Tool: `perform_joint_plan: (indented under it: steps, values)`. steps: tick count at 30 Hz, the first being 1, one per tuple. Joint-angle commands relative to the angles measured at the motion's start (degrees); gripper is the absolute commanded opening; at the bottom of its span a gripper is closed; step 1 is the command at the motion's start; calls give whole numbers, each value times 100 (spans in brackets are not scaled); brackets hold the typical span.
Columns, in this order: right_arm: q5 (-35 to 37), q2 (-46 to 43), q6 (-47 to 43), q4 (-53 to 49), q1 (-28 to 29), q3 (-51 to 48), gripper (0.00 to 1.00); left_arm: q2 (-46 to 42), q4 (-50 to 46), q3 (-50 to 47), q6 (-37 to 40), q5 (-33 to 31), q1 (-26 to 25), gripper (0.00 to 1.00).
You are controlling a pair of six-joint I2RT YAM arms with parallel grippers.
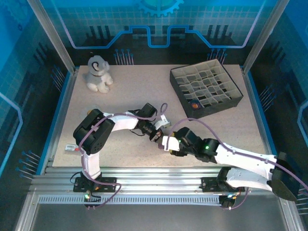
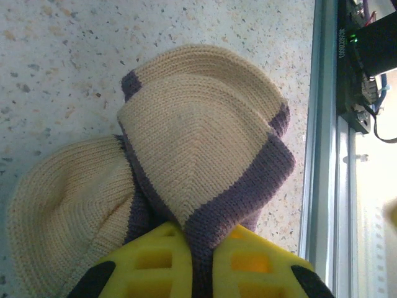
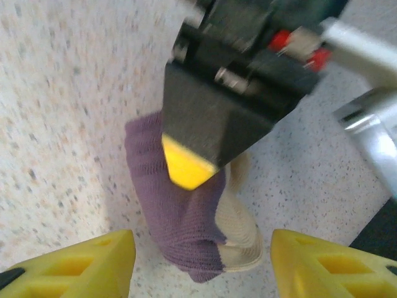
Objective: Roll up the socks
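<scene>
Left gripper [image 2: 197,257] is pinched shut on the purple-and-tan sock [image 2: 205,136] bunched just ahead of it, right gripper [image 3: 202,264] open and empty, straddling the same wad; looks mid-roll, next move: right closes on the loose end and tucks it.

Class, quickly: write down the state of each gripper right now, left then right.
Left gripper: jaws shut on the purple and tan sock.
Right gripper: jaws open, holding nothing.

Robot lab cell: speckled tabletop [image 1: 144,91], aluminium rail frame [image 1: 159,174], blue-lit panel walls [image 1: 192,19]; left arm [image 1: 94,137], right arm [image 1: 240,156] bolted to frame.
</scene>
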Motion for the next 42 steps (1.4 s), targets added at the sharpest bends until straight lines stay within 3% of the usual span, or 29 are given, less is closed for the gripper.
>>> perform_joint_plan:
  steps: [1, 11, 28, 32, 38, 42]
  values:
    - [456, 327, -780, 103, 133, 55, 60, 340, -718, -43, -21, -233, 131, 0]
    - [578, 1109, -1497, 454, 153, 268, 64, 579, -1014, 242, 23, 17, 256, 0]
    - [421, 2273, -1738, 754, 92, 523, 63, 843, -1337, 546, 98, 446, 423, 0]
    - [403, 2438, -1763, 687, 30, 606, 51, 869, -1360, 556, 106, 523, 440, 0]
    - [271, 2577, -1825, 477, -93, 736, 16, 865, -1394, 608, 106, 545, 460, 0]
    - [-42, 2569, -1812, 95, -218, 898, 6, 810, -1338, 596, 98, 422, 465, 5]
